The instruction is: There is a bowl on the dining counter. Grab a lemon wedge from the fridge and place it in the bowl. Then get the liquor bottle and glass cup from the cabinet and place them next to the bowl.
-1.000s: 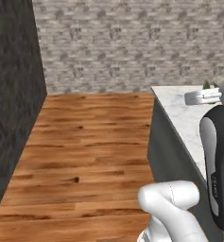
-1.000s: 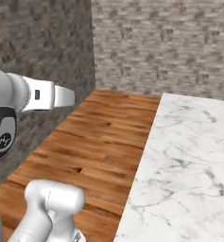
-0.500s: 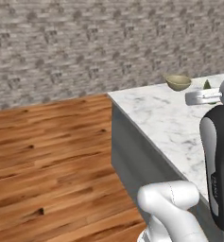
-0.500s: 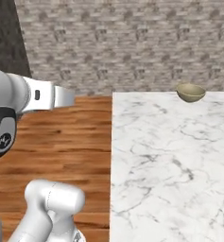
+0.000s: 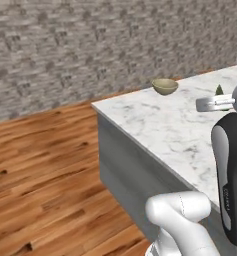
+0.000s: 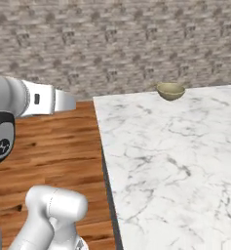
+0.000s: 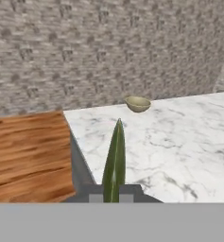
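A thin dark green lemon wedge [image 7: 115, 158] is held clenched in the gripper [image 7: 114, 196]; the small olive-tan bowl [image 7: 137, 103], upper centre on the white marble desk [image 7: 179, 142], is not yet reached; bottle and cup remain

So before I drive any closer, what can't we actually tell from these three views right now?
- Small olive-tan bowl: its inside is too small and shallow-angled to check in any view.
- Dark green lemon wedge: seen edge-on in the hand view; in the left base view only a tip shows behind the wrist.
- Gripper: the finger pads' contact is hidden by the wedge.
- White marble dining counter: its right and near ends are cut off by the frame edges.
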You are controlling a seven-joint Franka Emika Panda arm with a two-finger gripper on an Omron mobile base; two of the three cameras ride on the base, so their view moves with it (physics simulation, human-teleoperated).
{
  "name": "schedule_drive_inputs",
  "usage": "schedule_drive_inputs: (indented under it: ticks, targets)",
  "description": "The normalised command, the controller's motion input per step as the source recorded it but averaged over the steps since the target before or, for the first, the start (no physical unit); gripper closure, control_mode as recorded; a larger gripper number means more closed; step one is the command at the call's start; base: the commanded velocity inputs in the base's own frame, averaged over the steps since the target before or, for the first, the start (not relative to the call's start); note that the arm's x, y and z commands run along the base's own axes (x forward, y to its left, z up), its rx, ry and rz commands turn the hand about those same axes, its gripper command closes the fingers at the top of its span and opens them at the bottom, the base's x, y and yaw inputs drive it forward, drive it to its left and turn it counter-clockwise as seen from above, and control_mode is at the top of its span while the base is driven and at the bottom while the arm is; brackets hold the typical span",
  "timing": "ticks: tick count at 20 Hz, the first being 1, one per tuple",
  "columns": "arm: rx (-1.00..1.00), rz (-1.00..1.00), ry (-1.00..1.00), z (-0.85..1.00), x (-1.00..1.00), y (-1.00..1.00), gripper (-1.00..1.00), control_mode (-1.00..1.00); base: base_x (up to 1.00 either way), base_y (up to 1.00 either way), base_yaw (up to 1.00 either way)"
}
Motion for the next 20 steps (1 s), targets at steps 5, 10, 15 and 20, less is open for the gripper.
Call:
schedule_drive_inputs:
  ticks: [5, 10, 15, 20]
  targets:
    - [0.00, 0.00, 0.00, 0.00, 0.00, 0.00, 1.00, 1.00, 0.18, 0.09, -0.47]
    - [0.00, 0.00, 0.00, 0.00, 0.00, 0.00, 1.00, 1.00, 0.18, 0.42, -0.46]
    - [0.00, 0.00, 0.00, 0.00, 0.00, 0.00, 1.00, 1.00, 0.15, 0.47, -0.43]
    - [0.00, 0.00, 0.00, 0.00, 0.00, 0.00, 1.00, 1.00, 0.11, 0.31, -0.40]
